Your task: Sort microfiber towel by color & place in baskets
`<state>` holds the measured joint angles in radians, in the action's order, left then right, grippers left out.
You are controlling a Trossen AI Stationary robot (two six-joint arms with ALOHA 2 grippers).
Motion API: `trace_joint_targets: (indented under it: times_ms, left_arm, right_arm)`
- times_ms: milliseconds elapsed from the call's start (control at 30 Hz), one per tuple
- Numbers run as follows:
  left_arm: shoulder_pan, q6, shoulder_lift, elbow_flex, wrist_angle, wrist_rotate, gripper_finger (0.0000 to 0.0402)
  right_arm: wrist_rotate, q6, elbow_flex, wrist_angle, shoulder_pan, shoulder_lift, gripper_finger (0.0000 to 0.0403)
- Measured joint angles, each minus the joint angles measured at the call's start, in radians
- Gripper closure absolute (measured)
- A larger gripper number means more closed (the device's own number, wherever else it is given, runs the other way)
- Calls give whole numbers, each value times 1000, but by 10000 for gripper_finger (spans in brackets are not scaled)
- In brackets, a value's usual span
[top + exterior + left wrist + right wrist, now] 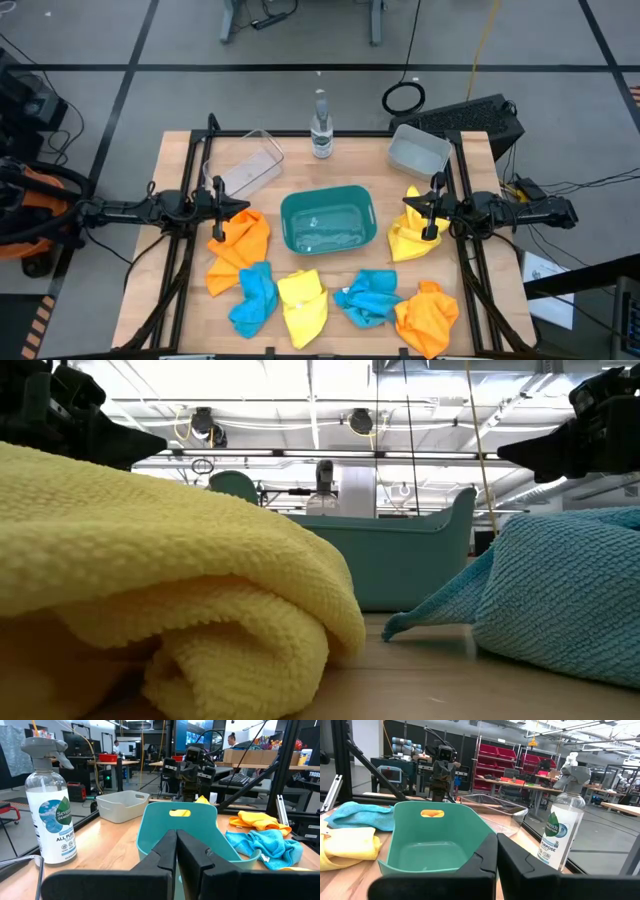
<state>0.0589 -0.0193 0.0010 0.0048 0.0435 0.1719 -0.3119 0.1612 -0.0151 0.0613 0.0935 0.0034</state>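
The teal basket stands mid-table, with the clear basket at far left and the pale grey basket at far right. Six microfiber towels lie crumpled on the wood: orange, blue, yellow, blue, orange and yellow. My left gripper hovers shut over the left orange towel's far edge, facing the teal basket. My right gripper hovers shut over the right yellow towel, facing the teal basket. Both are held above the table.
A clear spray bottle stands at the far edge between the clear and grey baskets. Black frame posts rise at the table's near side. In the low view a yellow towel and a blue one fill the foreground.
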Motion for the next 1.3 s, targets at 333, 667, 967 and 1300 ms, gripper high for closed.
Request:
trace_joint_targets:
  times_ms: [333, 667, 967, 1300]
  left_arm:
    - [0, 0, 0, 0, 0, 0, 384]
    - [0, 0, 0, 0, 0, 0, 384]
    - [0, 0, 0, 0, 0, 0, 384]
    - [0, 0, 0, 0, 0, 0, 384]
  right_arm:
    - [0, 0, 0, 0, 0, 0, 403]
    - [0, 0, 0, 0, 0, 0, 403]
    - [0, -49, 0, 0, 0, 0, 403]
    - [0, -185, 0, 17, 0, 0, 403]
